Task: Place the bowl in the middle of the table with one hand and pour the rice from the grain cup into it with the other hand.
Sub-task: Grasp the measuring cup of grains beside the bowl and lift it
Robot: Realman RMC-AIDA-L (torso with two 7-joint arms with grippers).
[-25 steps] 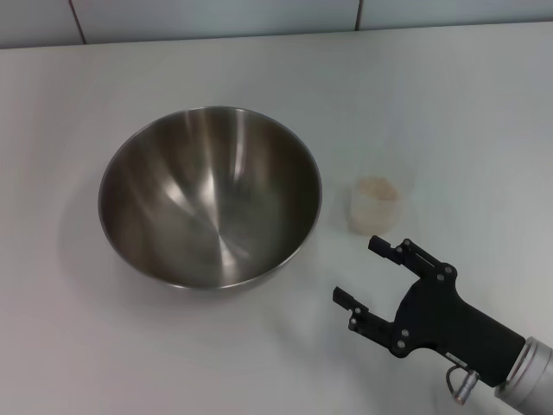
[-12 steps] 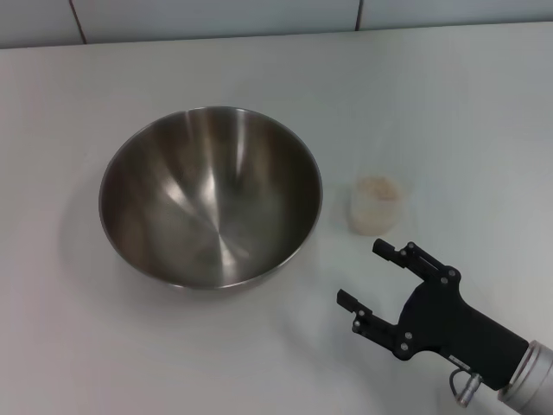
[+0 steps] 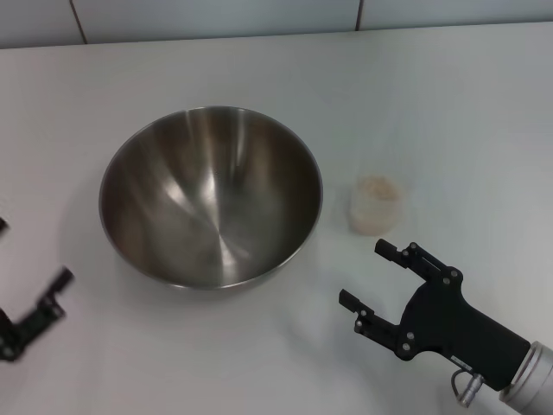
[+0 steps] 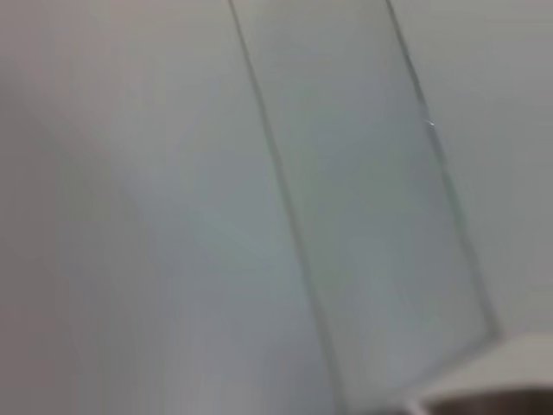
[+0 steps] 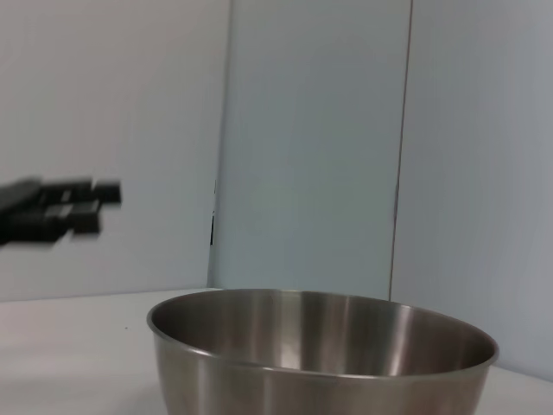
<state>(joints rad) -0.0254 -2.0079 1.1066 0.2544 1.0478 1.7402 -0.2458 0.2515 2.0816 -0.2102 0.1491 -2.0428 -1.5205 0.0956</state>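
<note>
Bowl (image 3: 210, 197): a wide steel bowl standing upright on the tabletop (image 3: 449, 104), left of centre in the head view. Its inside is bare metal; no grains show in it. The right wrist view shows it from the side (image 5: 321, 354), rim level, filling the lower part of the frame.

Grain cup (image 3: 377, 206): small frosted cup, upright on the tabletop just right of the bowl, apart from it. Nothing grips it.

Rice (image 3: 377, 188): pale grains showing at the top of the grain cup, near its rim.

Right gripper (image 3: 376, 275): lower right of the head view, black, on a silver arm. Its fingers are spread wide and hold nothing. The upper fingertip lies just below the grain cup without touching it; the lower one points toward the bowl's near rim.

Left gripper (image 3: 33, 298): at the lower left edge of the head view, only partly in frame, beside the bowl's left side and apart from it. One fingertip shows, blurred; the fingers are spread wide. It appears again as a dark blurred shape at the left of the right wrist view (image 5: 60, 210).

Left wrist view: blurred grey wall panels (image 4: 363, 199) with dark seams.
</note>
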